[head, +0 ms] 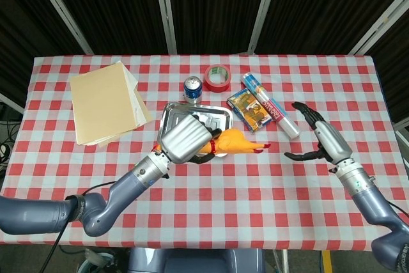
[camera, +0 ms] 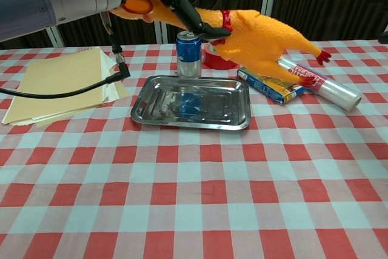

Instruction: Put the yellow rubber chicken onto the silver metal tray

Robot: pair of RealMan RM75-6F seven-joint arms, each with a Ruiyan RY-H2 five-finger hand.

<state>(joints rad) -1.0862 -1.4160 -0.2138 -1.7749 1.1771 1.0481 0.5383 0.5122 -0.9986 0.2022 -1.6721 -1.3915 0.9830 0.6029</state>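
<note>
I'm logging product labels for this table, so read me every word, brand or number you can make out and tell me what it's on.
No text can be read with confidence.
Blue can: no print legible.
Flat snack packet: coloured print, too blurred.
Plastic-wrapped roll: red lettering, too small and partly hidden by the rubber chicken.
Red tape roll: inner markings unreadable.

You are looking at a tray point(camera: 189, 122) of polished metal, mirroring the can point(camera: 188, 53) behind it, itself glossy painted metal. The chicken point(camera: 260, 34) is showing pebbled, matt yellow rubber. The tablecloth point(camera: 194, 198) is lying as smooth checked cloth. The folders point(head: 105, 101) are looking like matt paper, the tape point(head: 216, 77) like shiny plastic, and the roll point(camera: 327, 86) like clear glossy film.
</note>
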